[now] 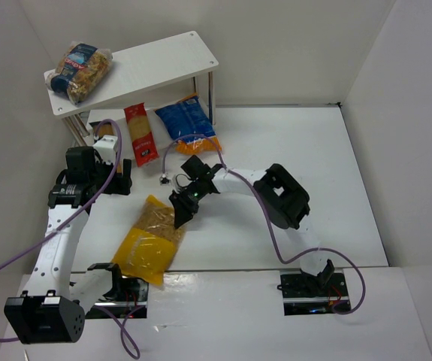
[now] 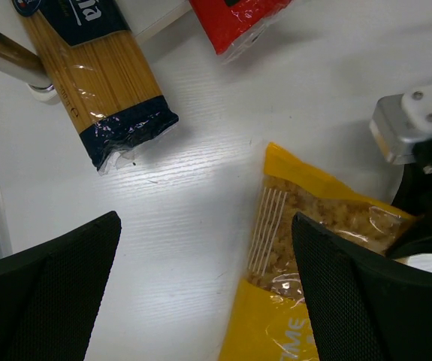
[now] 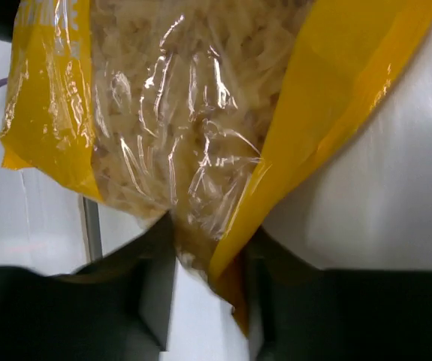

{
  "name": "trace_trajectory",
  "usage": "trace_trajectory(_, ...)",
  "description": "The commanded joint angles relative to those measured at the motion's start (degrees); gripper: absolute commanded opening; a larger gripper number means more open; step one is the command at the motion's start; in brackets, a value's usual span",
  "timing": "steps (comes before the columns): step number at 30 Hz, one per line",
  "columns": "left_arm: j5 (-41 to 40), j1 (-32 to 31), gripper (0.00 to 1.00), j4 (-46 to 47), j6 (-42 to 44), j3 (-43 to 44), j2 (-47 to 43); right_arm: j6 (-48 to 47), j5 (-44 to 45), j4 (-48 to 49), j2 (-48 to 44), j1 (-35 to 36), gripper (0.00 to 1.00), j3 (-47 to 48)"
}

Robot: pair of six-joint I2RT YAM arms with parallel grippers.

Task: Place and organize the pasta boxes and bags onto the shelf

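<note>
The large yellow bag [image 1: 152, 241] lies on the table, and its clear window shows in the right wrist view [image 3: 200, 113]. My right gripper [image 1: 179, 210] is shut on its upper corner [image 3: 209, 263]. My left gripper [image 1: 116, 177] is open and empty above the table [image 2: 204, 301], just left of the bag [image 2: 313, 248]. The slim tan box [image 2: 107, 83] and the slim red packet [image 1: 140, 134] stick out from the lower tier of the shelf [image 1: 163, 56]. The blue-and-orange bag [image 1: 188, 124] lies beside them. The clear bag with the dark-blue label [image 1: 80, 69] lies on the top board.
White walls close in the table on the left, back and right. A metal shelf post [image 2: 9, 56] stands close to the tan box. Purple cables [image 1: 268, 226] trail from both arms across the table.
</note>
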Motion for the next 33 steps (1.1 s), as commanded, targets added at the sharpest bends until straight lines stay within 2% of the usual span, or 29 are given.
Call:
trace_trajectory(1,1.1,0.4,1.0,0.8,0.8,0.4,-1.1,1.1,11.8,-3.8,4.8,5.3,0.19,-0.4)
trace_trajectory(2,1.1,0.4,1.0,0.8,0.8,0.4,-1.1,0.6,12.7,-4.4,5.4,5.3,0.0,0.1)
trace_trajectory(6,1.1,0.4,1.0,0.8,0.8,0.4,-1.6,-1.4,15.1,-7.4,3.6,6.0,0.0,2.0)
trace_trajectory(9,1.6,0.4,1.0,0.8,1.3,0.4,-1.6,-2.7,15.6,-8.7,-4.1,3.6,0.0,2.0)
trace_trajectory(13,3.5,0.4,1.0,0.8,1.9,0.4,-1.6,-5.5,8.2,-15.4,-11.0,-4.1,0.0,7.1)
trace_trajectory(20,11.7,0.4,1.0,-0.3,5.3,0.9,-1.6,-8.1,4.1,-18.6,-19.0,-8.7,0.0,9.7)
trace_trajectory(21,12.3,-1.6,1.0,-0.3,5.8,0.9,-2.1,-8.1,3.3,-18.6,-20.4,-9.4,0.0,9.7)
trace_trajectory(28,21.3,-6.4,1.0,0.6,8.2,1.5,-1.6,-7.0,-0.8,-18.1,-23.3,-13.0,0.0,12.3)
trace_trajectory(33,29.5,-6.9,1.0,4.3,6.1,1.5,1.4,-6.4,-2.0,-18.6,-24.5,-14.2,0.0,14.1)
